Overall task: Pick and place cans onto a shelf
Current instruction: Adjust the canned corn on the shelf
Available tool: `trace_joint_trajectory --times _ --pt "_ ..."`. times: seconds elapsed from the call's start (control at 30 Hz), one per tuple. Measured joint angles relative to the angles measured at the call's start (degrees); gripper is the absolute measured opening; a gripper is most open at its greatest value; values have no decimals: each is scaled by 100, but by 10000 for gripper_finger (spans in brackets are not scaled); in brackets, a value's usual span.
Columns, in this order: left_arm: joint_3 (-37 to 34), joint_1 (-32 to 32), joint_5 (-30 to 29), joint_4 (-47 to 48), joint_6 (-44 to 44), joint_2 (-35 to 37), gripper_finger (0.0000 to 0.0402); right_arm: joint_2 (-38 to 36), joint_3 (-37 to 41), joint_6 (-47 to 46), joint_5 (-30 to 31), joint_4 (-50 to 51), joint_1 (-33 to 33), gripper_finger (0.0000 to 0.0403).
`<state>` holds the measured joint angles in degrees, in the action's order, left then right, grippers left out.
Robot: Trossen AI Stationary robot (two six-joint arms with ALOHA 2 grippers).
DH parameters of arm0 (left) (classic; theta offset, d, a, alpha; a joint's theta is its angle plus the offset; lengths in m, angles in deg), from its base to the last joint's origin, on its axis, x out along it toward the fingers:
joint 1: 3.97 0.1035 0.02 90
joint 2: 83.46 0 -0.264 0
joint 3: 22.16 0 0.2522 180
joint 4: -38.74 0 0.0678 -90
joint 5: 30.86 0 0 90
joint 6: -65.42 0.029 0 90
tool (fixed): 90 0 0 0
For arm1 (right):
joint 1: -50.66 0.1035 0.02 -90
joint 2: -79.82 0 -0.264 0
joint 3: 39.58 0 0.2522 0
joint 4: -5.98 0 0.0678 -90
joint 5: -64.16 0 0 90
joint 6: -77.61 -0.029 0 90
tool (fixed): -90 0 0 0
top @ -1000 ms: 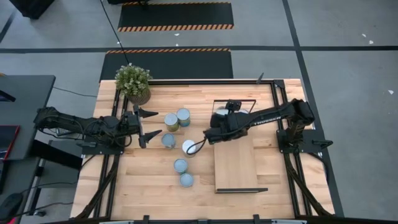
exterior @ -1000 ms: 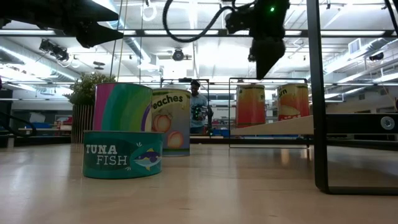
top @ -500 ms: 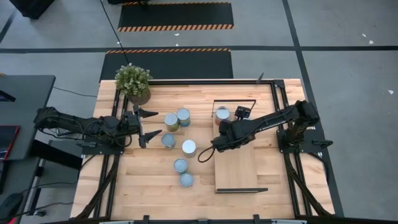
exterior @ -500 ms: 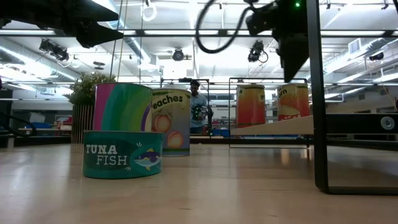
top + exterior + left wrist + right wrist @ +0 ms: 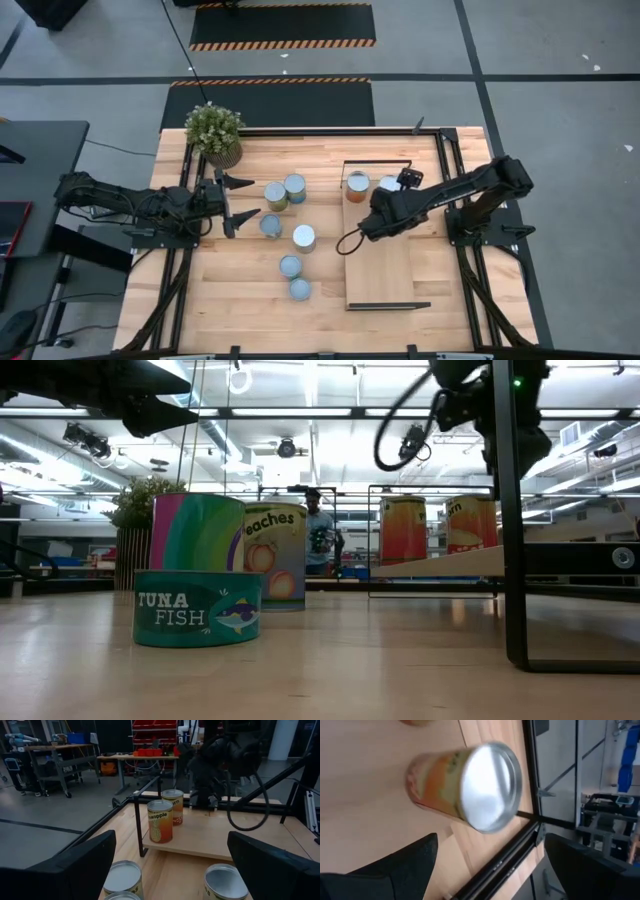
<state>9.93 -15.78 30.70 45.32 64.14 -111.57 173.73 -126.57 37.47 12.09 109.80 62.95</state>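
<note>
Two cans stand upright on the far end of the light-wood shelf (image 5: 380,270): an orange one (image 5: 357,186) and a silver-topped one (image 5: 390,183); both show in the low view (image 5: 405,528) (image 5: 470,522). Several more cans stand on the tabletop, among them a white-topped one (image 5: 303,236) and a flat tuna can (image 5: 197,608). My right gripper (image 5: 392,203) is open and empty above the shelf, beside the silver-topped can (image 5: 470,785). My left gripper (image 5: 240,197) is open and empty, left of the table cans.
A potted plant (image 5: 214,132) stands at the table's far left corner. The shelf's black frame (image 5: 377,161) rises at its far end, and a post (image 5: 508,510) stands near in the low view. A person (image 5: 318,540) stands in the room behind.
My right gripper has gone toward the table's right edge, from above the orange can to beside the silver-topped one, staying open and empty. The cans have kept their places.
</note>
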Motion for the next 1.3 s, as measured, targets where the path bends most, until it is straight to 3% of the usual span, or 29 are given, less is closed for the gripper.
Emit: trace_joint_trajectory --times 0.37,0.83,1.17,1.3 --pt "0 1 0 -15 16 -1 389 -217 620 22 186 -154 -418 374" --pt "0 0 -1 -14 44 -1 389 -285 649 356 441 -504 -407 374" --pt "0 1 -1 -15 31 0 389 -285 648 7 -567 -935 -154 374" --pt "0 2 -2 -48 42 -1 389 -285 391 54 -650 -1050 -69 374"
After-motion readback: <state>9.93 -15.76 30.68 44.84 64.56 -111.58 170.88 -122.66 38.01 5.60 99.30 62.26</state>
